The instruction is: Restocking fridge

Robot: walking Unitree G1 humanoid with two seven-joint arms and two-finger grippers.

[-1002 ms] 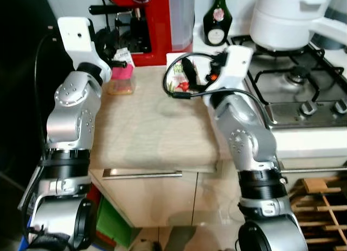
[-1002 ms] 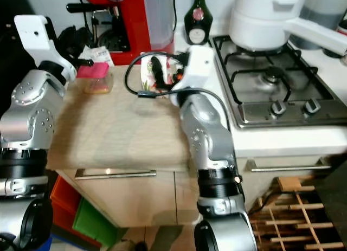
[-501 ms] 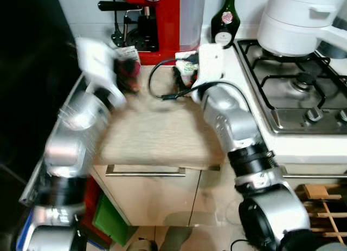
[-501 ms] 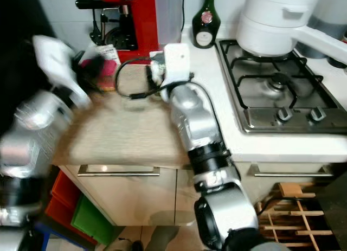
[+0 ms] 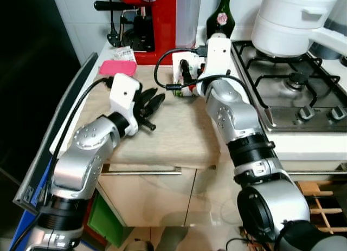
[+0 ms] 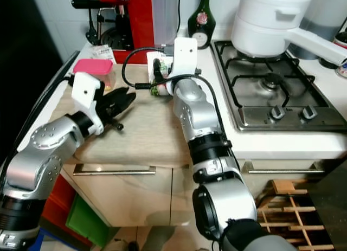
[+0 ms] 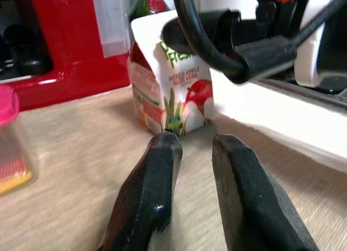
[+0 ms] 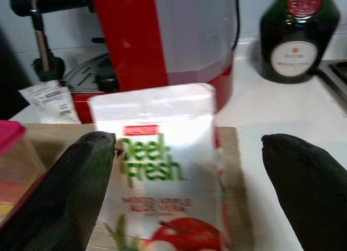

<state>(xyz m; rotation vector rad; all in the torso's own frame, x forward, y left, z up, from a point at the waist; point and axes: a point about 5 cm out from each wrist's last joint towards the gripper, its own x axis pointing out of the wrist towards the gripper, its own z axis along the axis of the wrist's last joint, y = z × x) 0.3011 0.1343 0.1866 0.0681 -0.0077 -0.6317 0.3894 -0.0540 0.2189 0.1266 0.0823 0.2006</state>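
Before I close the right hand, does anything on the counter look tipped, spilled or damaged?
Nothing stands out. The juice carton stands upright on the wooden counter, just ahead of the open fingers of the right hand. The pink-lidded box sits level, and there is no spill.

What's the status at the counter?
Right gripper open, in front of the juice carton, no squeeze yet. Left gripper open, low over the worktop beside it. Nothing blocking the carton.
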